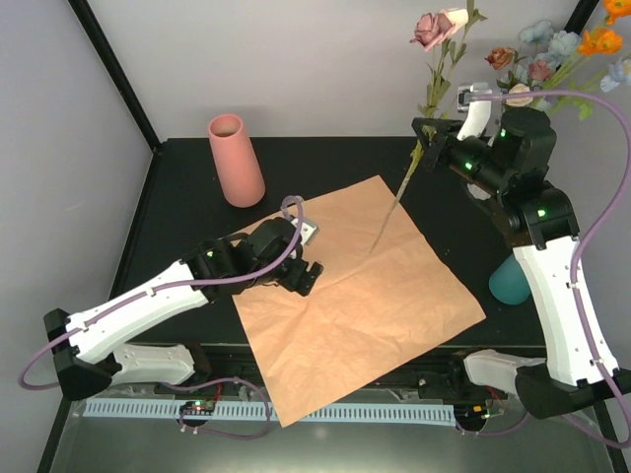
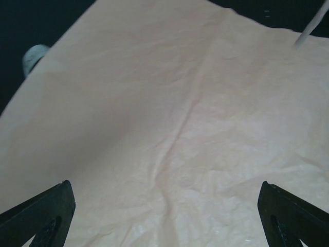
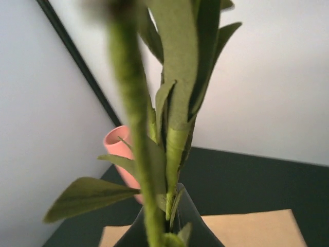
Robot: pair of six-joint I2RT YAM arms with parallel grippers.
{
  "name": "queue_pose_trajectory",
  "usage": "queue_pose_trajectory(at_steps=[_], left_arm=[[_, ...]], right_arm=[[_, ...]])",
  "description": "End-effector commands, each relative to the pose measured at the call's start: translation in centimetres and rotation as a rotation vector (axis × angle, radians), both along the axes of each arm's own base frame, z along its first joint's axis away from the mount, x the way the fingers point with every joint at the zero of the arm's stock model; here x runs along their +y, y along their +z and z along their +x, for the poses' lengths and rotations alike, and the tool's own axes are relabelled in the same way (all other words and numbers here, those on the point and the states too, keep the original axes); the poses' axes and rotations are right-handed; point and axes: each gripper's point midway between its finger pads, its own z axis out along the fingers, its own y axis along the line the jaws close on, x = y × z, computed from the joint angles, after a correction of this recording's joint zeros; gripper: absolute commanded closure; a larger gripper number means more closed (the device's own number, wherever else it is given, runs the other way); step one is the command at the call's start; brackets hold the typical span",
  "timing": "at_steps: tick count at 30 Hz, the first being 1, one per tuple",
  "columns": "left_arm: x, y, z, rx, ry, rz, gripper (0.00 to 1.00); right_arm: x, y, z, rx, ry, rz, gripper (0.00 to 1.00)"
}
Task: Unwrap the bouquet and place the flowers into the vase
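Partly cropped, flowers [image 1: 431, 30] clenched in right fingers [image 3: 198, 231], left fingers [image 2: 43, 216] spread over paper [image 1: 365, 305], teal vase [image 1: 508, 281] half-hidden

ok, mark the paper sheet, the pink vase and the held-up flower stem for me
paper sheet [image 1: 365, 305], top external view, bare middle of the sheet.
pink vase [image 1: 237, 168], top external view, its side wall.
flower stem [image 1: 392, 207], top external view, bare lower stretch over the paper.

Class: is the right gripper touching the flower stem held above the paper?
Touching. The right wrist view shows the flower stem running down between the right gripper's dark fingers, which are closed on it with no gap.
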Motion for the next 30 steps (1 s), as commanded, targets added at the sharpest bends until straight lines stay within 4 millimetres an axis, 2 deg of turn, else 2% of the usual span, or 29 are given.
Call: queue_pose_trajectory(at_steps=[1,7,10,13,18,26,30], left_arm=[[4.6,0.1,2.1,-0.061,0.166,0.053,0.01],[10.0,-0.5,5.1,-0.097,0.335,0.056,0.01],[13.0,-2.6,6.1,-0.081,0.44,0.035,0.01],[14.7,-3.8,6.4,-0.092,0.491,-0.016,0.01],[15.4,-5.0,6.3,-0.134,0.511,-0.071,0.01],[14.5,-8.3,5.4,-0.103,0.433,-0.081,0.01],[14.3,-8.0,5.4,-0.155,0.401,-0.104,0.01]], right_arm=[[-2.8,2.6,1.0,-0.139,-0.159,-0.165,0.98],[-6.0,5.6,1.5,-0.266,-0.335,-0.32,0.99],[-8.4,6.8,1.8,-0.302,-0.463,-0.402,0.98],[-10.9,8.4,1.9,-0.32,-0.607,-0.445,0.99],[-15.0,10.5,2.6,-0.305,-0.815,-0.408,0.98],[-21.3,10.6,6.5,-0.232,-0.981,-0.31,0.97],[-22.6,11.5,8.8,-0.263,-1.027,-0.328,0.93]])
